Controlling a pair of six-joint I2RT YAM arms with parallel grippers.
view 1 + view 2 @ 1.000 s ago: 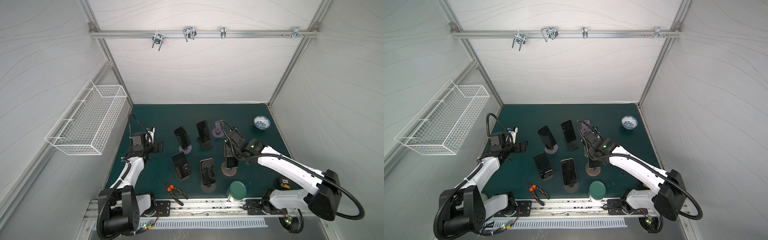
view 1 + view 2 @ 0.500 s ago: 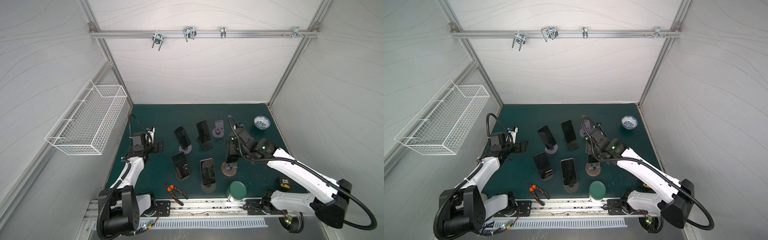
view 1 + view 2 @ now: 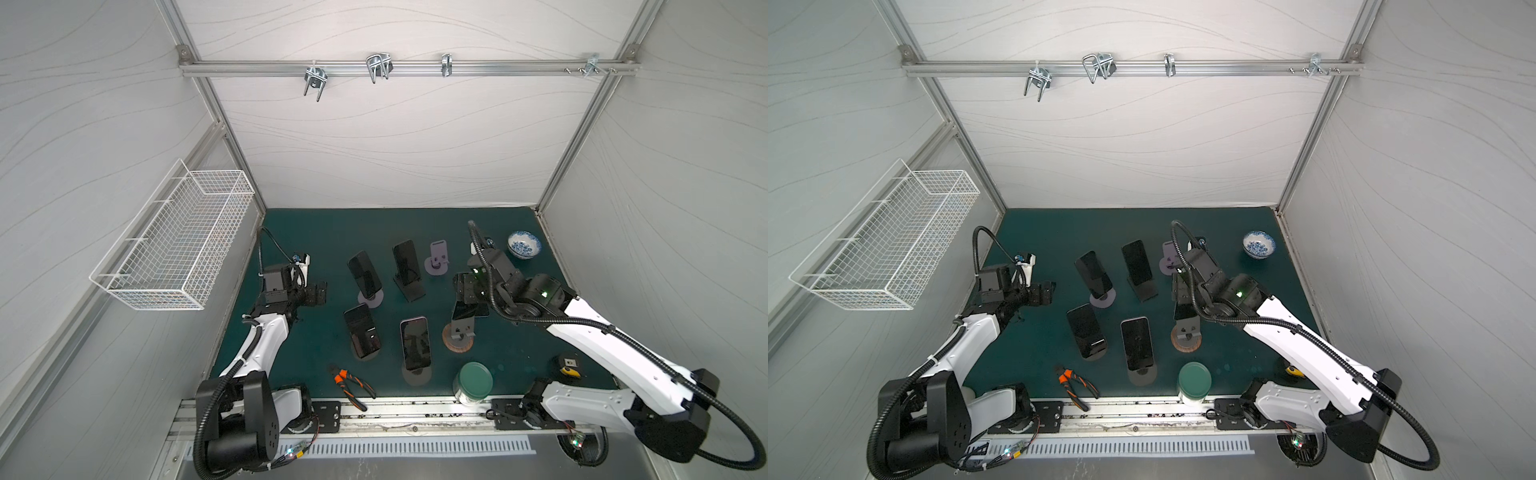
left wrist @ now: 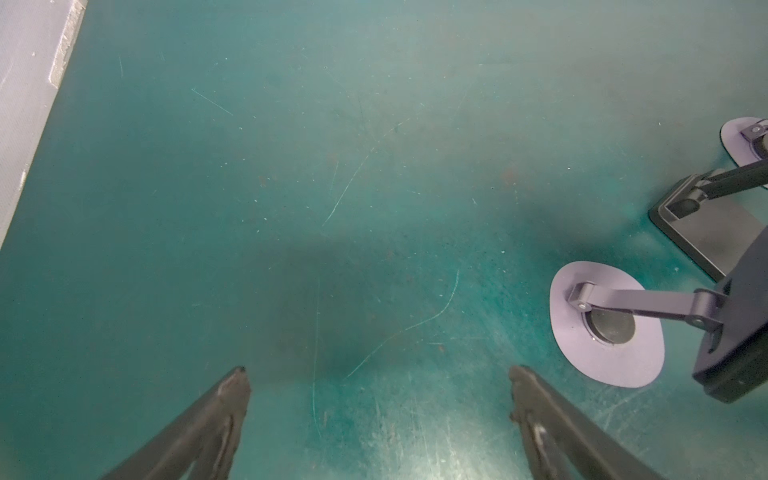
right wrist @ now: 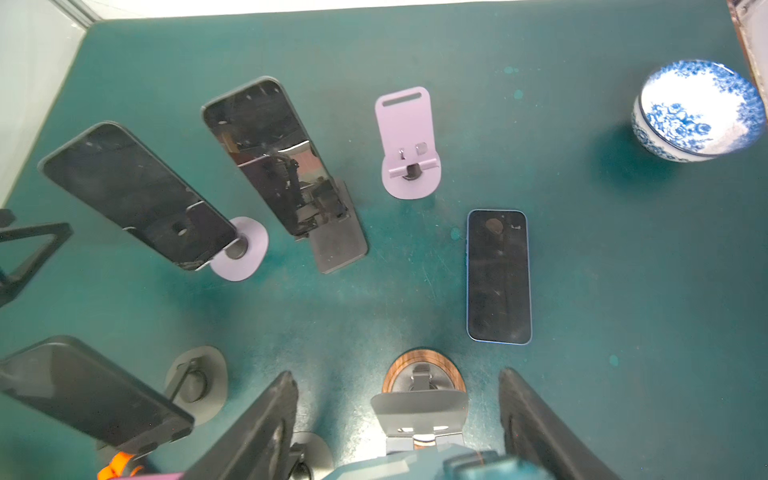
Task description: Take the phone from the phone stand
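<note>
Right arm [image 3: 602,345] has its elbow swung farther outward than a second ago, with the wrist a little farther back over the same stand; left arm [image 3: 266,345] unchanged

Another phone lies flat, dark face up, on the green worktop [image 5: 615,257], just beside the wood-based stand [image 5: 419,409] and apart from it. The stand's grey cradle is bare

Right claw [image 5: 395,376] hovers above that stand with the phone from it held between its fingers

Judgement: removal from this stand looks done, and only putting the phone down and letting go seems left

Lilac stand [image 5: 409,141], farther back, is also empty. Four other phones [image 3: 365,274] are propped on their own stands in both top views; the task sentence does not say whether they count

Left claw [image 4: 380,382] is spread and empty over bare worktop near the left wall

Bowl [image 5: 698,108], pliers [image 3: 349,380] and green-lidded jar [image 3: 473,380] sit at the edges, well apart from both claws
</note>
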